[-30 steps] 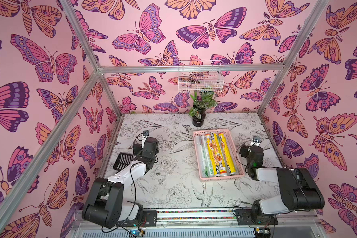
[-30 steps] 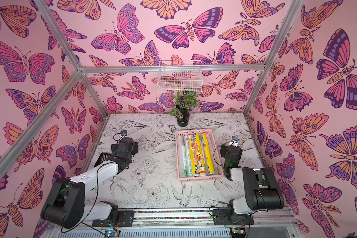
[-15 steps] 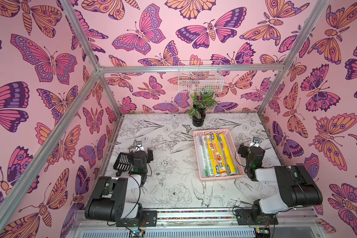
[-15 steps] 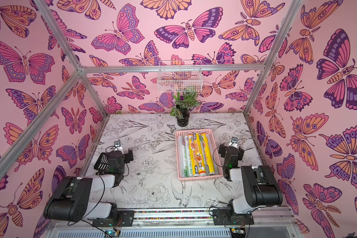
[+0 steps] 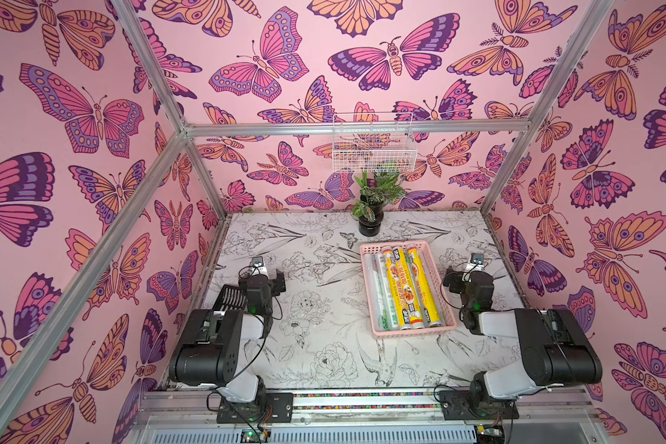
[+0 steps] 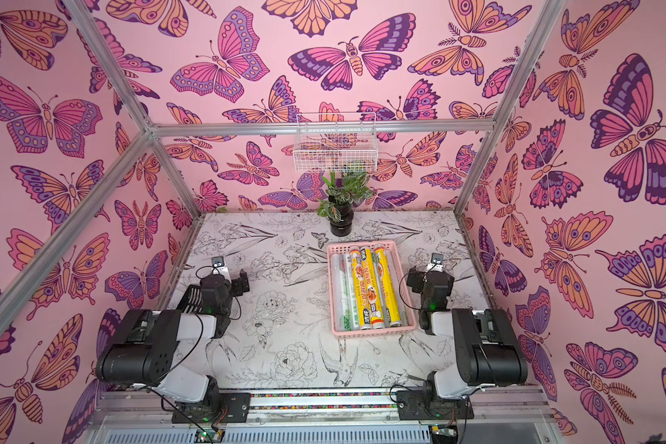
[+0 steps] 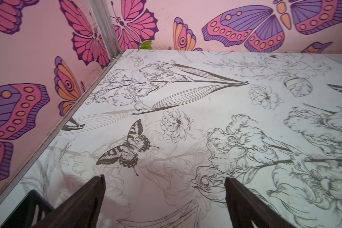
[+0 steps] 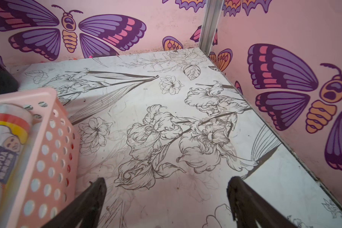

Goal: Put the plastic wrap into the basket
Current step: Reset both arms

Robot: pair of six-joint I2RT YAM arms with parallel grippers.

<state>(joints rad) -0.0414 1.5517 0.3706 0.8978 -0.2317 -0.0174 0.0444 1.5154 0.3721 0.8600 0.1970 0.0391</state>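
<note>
The plastic wrap (image 5: 400,292) lies in the basket (image 5: 416,331) — yellow and silvery rolls side by side. The left end effector (image 7: 164,177) is spread wide above the tabletop (image 5: 316,346) and holds nothing. The right end effector (image 8: 167,179) — also spread and empty — hangs just beside the basket.

The printed table (image 5: 316,292) between the left arm and the basket is bare from the front rail to the back wall, giving a gripper wide room. To the robot's right the pink basket (image 5: 416,331) of plastic wrap rolls (image 5: 400,292) blocks low passes, with the potted plant (image 5: 370,221) just behind it under the hanging white wire basket (image 5: 373,153). A black slotted scoop (image 5: 229,298) lies along the left wall, and only a narrow lane separates the pink basket's side from the right gripper (image 8: 166,180).
</note>
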